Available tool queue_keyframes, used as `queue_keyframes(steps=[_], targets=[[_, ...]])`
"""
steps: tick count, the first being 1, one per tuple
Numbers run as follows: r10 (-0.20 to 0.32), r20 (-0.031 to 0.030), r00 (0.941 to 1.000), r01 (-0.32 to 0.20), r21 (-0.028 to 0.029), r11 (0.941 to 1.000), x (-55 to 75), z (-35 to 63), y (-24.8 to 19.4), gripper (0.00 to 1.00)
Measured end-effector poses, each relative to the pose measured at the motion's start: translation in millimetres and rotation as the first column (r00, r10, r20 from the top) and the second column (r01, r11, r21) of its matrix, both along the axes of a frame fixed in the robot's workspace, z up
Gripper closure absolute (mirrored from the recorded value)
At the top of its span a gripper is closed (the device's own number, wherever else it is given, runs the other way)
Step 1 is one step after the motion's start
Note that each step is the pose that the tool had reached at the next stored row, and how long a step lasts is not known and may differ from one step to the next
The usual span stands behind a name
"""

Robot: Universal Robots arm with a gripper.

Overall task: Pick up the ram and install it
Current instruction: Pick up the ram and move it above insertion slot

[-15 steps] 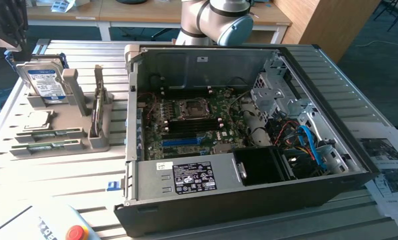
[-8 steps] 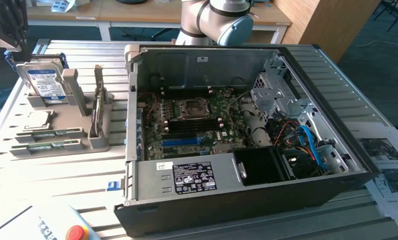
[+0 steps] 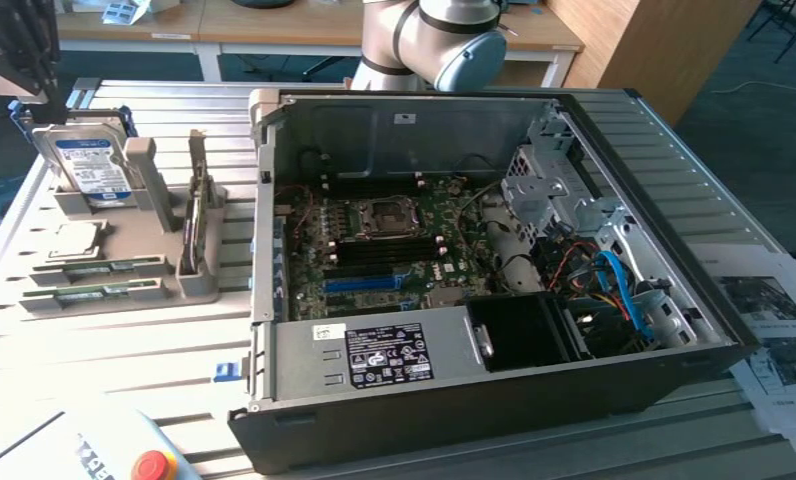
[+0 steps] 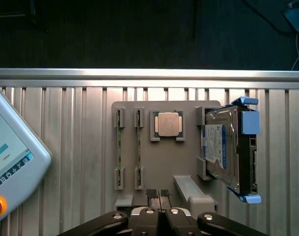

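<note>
Slim green ram [image 4: 138, 147], ribbed metal table [image 4: 80, 147]

Closed hand [image 4: 158, 193], two rams [image 4: 119, 147] [image 4: 138, 147] in tray [image 4: 159, 164]

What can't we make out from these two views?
- Ram stick and its twin: edge-on in the wrist view, so the chips and notch are unreadable.
- Motherboard ram slots: too small and dark in the exterior view to tell the latch state.
- Tool: its body is cut off by the wrist picture's edge.
- Teach pendant: cut off by the edge, and the screen text is too small.
</note>
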State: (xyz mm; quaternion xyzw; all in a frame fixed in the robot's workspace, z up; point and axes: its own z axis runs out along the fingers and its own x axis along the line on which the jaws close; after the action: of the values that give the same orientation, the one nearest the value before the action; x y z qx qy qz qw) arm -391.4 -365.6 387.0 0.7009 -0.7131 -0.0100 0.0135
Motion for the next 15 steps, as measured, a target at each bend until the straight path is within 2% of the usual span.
queue_keyframes(steps=[10,15], targets=[[0.000,0.0006,1.0000,0.000,0.0000,1.0000,-0.2,-0.1,-0.4,0.90],[0.000,0.0006,1.0000,0.000,0.0000,1.0000,-0.1,0.0,-6.8,0.90]])
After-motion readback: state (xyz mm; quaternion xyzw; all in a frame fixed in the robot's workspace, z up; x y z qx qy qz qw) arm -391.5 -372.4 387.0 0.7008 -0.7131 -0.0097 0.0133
